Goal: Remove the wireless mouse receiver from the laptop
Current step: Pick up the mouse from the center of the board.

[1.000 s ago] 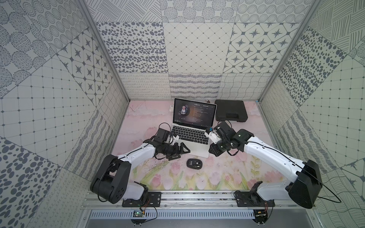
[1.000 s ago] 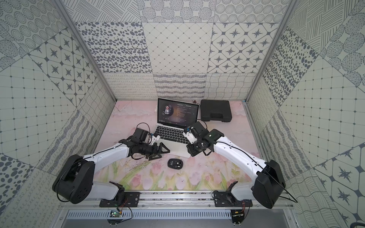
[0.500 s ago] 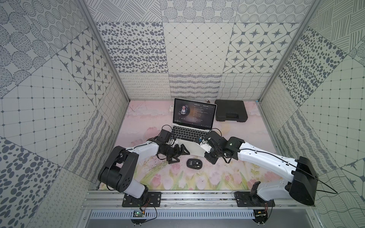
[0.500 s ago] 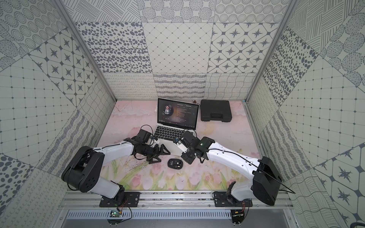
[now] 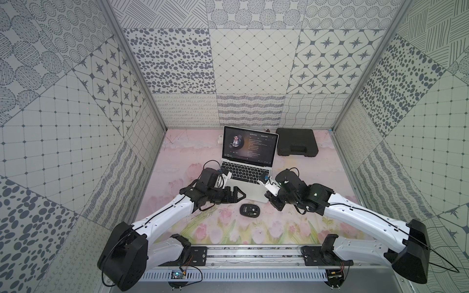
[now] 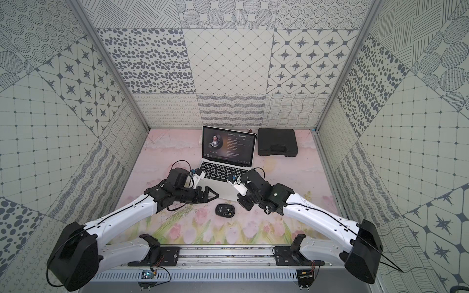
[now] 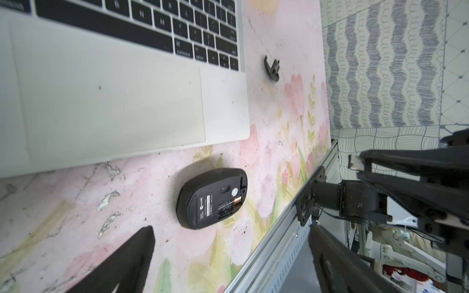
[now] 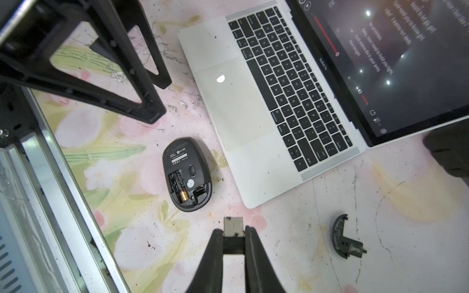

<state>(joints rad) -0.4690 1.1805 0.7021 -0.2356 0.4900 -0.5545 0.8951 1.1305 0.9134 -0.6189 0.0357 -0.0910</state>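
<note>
Black right claw, held high, pinches the receiver; left claw gapes.

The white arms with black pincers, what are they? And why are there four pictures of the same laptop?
They are a left robot arm and a right robot arm, bolted to a rail. Two pictures look down from a camera overhead. The other two come from little cameras on each arm's wrist. On the flowery table lie an open silver laptop, a black mouse flipped on its back with its battery showing, a small curved black piece, and a black case. The right tool is pinching the tiny mouse receiver, already out of the laptop. The left tool is wide open and holds nothing.
</note>
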